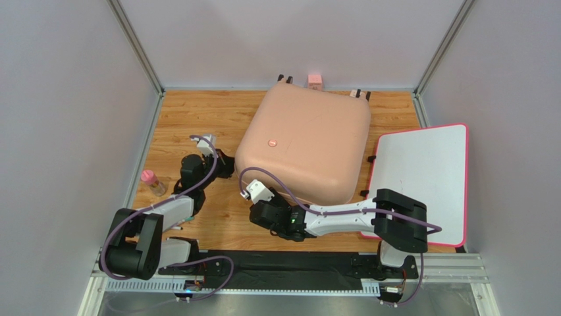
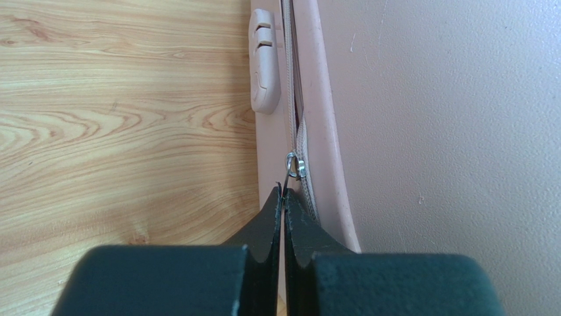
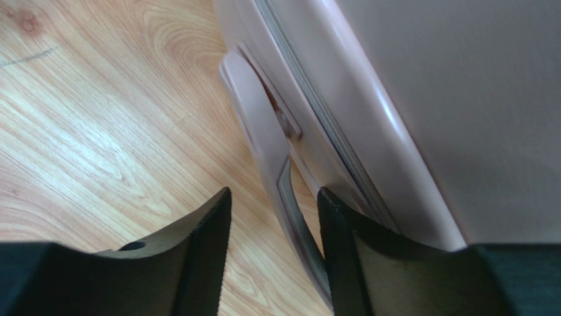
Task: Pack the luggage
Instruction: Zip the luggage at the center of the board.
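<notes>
Checking the top view first, I find the luggage (image 1: 306,141) lying flat and closed on the wooden worktop (image 1: 191,115), centre to rear. Its pale pink shell faces up, and a small round emblem (image 1: 271,142) shows on it. Its caster wheels (image 1: 285,78) point at the back wall.

Left claw (image 2: 283,194): the fingers are pressed together with no gap between them. The tips sit against the left side of the case, right at the zip line. A small metal zip ring (image 2: 293,164) lies just beyond the tips. I cannot tell whether a thin tab is pinched between them. A moulded pink side stud (image 2: 263,62) with two slots sits further along the same edge.

Right claw (image 3: 273,194): the fingers stand moderately apart at the near side of the case. The pink carry handle (image 3: 253,112) runs down between them. It lies close to the finger on the case side, and there is a clear gap to the other finger. Nothing is clamped.

Other items noted:
- A flat white board with a pink rim (image 1: 421,171) lies to the right of the case.
- A small bottle with a pink cap (image 1: 151,181) stands near the left edge of the worktop, well apart from the case.
- A small pink object (image 1: 315,81) sits at the back wall.
</notes>
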Robot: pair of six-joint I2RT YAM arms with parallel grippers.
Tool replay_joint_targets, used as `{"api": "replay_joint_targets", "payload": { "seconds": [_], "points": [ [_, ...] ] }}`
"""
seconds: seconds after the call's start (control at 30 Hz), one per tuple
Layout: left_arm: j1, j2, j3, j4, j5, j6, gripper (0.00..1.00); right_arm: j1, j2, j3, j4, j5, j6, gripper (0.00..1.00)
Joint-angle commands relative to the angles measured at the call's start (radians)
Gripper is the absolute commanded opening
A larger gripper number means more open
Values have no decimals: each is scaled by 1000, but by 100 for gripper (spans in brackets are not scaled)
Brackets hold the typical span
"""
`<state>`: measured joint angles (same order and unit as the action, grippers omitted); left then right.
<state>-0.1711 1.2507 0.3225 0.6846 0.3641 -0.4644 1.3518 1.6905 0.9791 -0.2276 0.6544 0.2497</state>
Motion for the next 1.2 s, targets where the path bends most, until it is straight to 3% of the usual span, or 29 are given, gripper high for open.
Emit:
{"api": "replay_joint_targets", "payload": {
  "seconds": [0.0,0.1,0.2,0.23,0.87,1.17],
  "points": [
    [8,-31,7,92,-10,10,0,-13,34,66,128,-67,-73,50],
    [8,-36,6,92,-10,9,0,-13,46,72,135,-98,-79,36],
    [8,-42,1,87,-13,6,0,-11,44,61,146,-148,-87,14],
    [8,-45,1,84,-11,6,0,-10,44,55,151,-174,-87,1],
    [8,-215,-74,-5,13,38,0,168,-78,-111,197,-240,-109,0],
    [8,-237,-74,-19,104,102,0,233,-118,-158,192,-256,-99,0]
  ]
}}
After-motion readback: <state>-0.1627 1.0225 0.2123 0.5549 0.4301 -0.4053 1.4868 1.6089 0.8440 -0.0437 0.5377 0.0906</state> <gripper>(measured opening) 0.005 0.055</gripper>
